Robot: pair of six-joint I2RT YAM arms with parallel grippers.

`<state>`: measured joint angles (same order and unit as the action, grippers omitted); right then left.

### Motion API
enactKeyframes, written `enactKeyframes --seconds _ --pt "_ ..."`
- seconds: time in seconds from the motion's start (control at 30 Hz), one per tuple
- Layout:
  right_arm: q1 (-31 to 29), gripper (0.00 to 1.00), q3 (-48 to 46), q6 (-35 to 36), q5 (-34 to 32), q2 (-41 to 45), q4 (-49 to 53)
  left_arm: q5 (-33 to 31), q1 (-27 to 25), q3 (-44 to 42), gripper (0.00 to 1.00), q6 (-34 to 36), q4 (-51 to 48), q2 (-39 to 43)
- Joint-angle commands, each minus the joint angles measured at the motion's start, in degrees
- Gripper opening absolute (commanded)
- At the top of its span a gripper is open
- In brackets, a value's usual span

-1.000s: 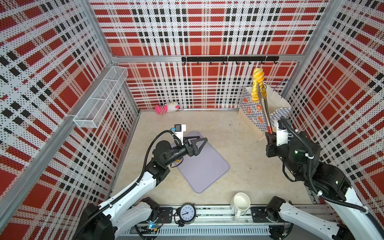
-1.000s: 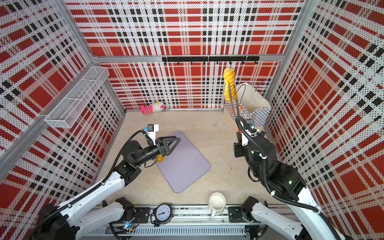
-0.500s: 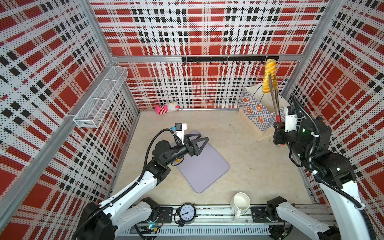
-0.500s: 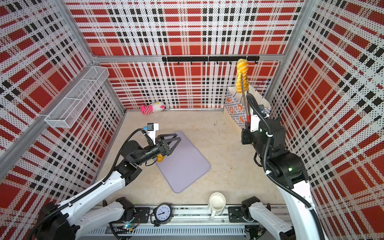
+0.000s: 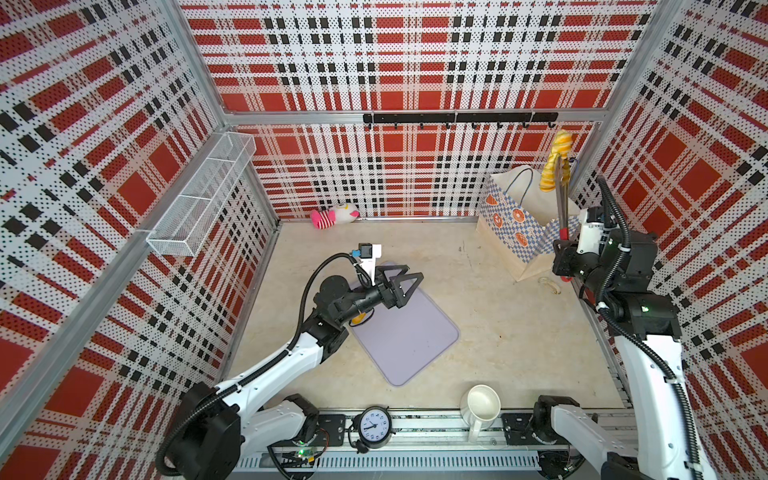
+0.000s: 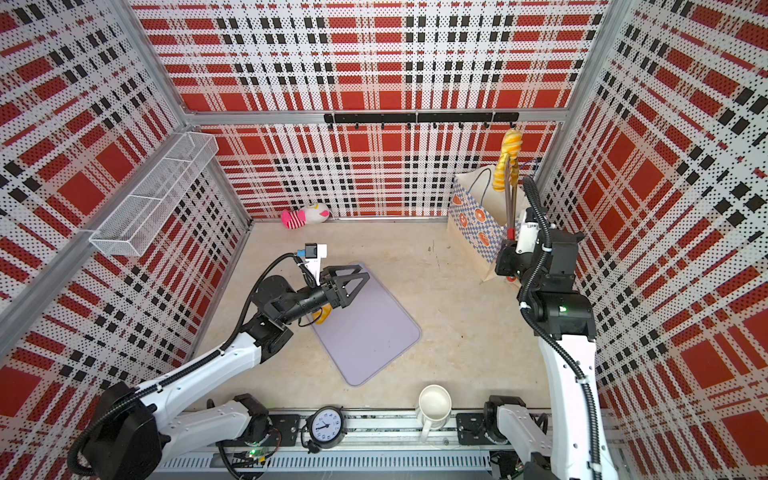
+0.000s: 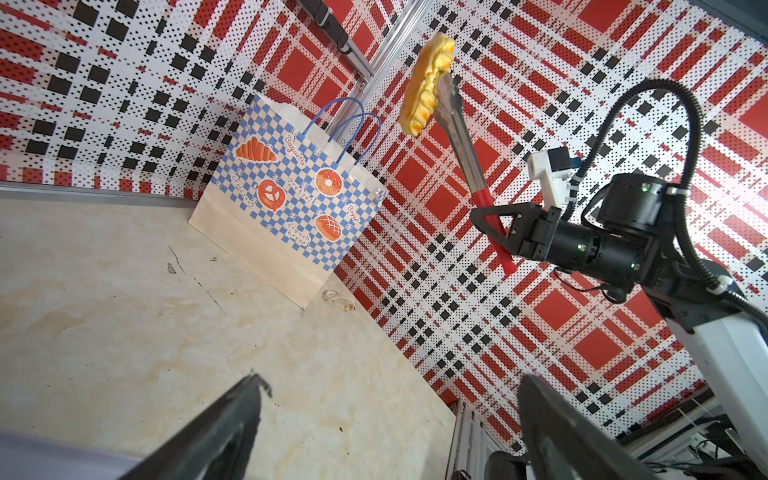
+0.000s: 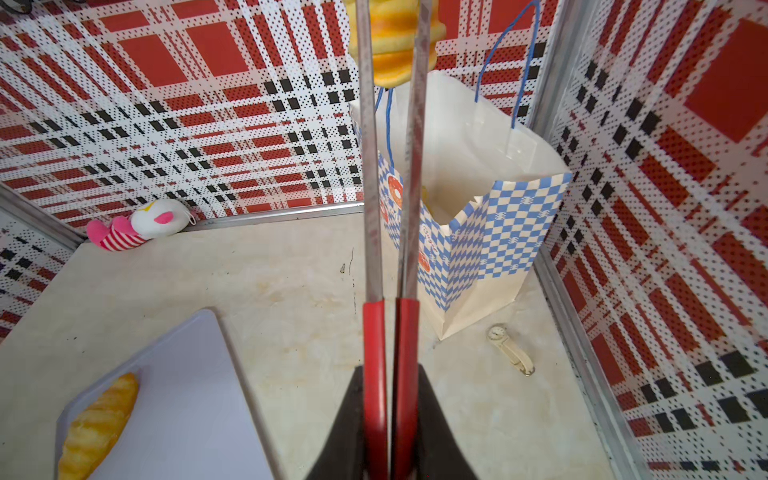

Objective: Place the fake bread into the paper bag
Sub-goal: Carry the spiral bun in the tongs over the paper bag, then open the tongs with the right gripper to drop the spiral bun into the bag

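Note:
My right gripper is shut on the red handles of metal tongs. The tongs point upward and clamp a ridged golden fake bread, which hangs high over the open mouth of the paper bag. The blue-checked bag stands upright in the back right corner. A second golden loaf lies on the lilac mat, partly hidden under my left arm. My left gripper hovers open and empty over the mat.
A pink-and-white plush toy lies at the back wall. A wristwatch rests on the floor beside the bag. A white jug and a small clock stand at the front rail. A wire basket hangs on the left wall.
My right arm has swung rightward and back, carrying the bread in the tongs from the bag's left side to above its mouth. The left arm has stayed put.

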<state>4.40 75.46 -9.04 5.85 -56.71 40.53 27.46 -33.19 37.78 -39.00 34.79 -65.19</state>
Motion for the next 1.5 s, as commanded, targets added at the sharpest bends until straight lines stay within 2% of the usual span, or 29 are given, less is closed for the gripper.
enactKeyframes --seconds 0.0,0.17,0.6,0.77,0.9,1.23,1.47 --pt "1.33 0.1 -1.02 -0.88 1.36 -0.86 -7.74 1.1 0.34 1.85 0.98 1.77 3.42 -1.09" --pt "2.48 0.1 -4.09 -0.81 -2.77 -3.63 -10.59 1.42 0.73 2.39 0.98 1.94 4.34 -3.45" --pt "3.56 0.13 -7.9 0.86 -5.18 -9.82 -12.66 1.63 1.55 2.2 0.98 2.51 4.62 -5.3" --pt "3.51 0.26 -9.32 1.63 -6.07 -10.31 -12.41 1.8 2.07 1.94 0.98 2.35 4.64 -5.44" --pt "3.53 0.28 -9.97 1.93 -6.37 -9.86 -12.46 1.99 2.49 1.86 0.98 1.96 4.65 -5.42" --pt "3.57 0.29 -9.8 2.7 -4.3 -6.96 -11.53 1.46 2.87 1.27 0.98 0.78 4.6 -4.43" --pt "3.5 0.28 -16.17 3.68 3.5 2.8 -18.27 -0.61 4.5 -0.63 0.98 -2.21 2.63 -1.84"
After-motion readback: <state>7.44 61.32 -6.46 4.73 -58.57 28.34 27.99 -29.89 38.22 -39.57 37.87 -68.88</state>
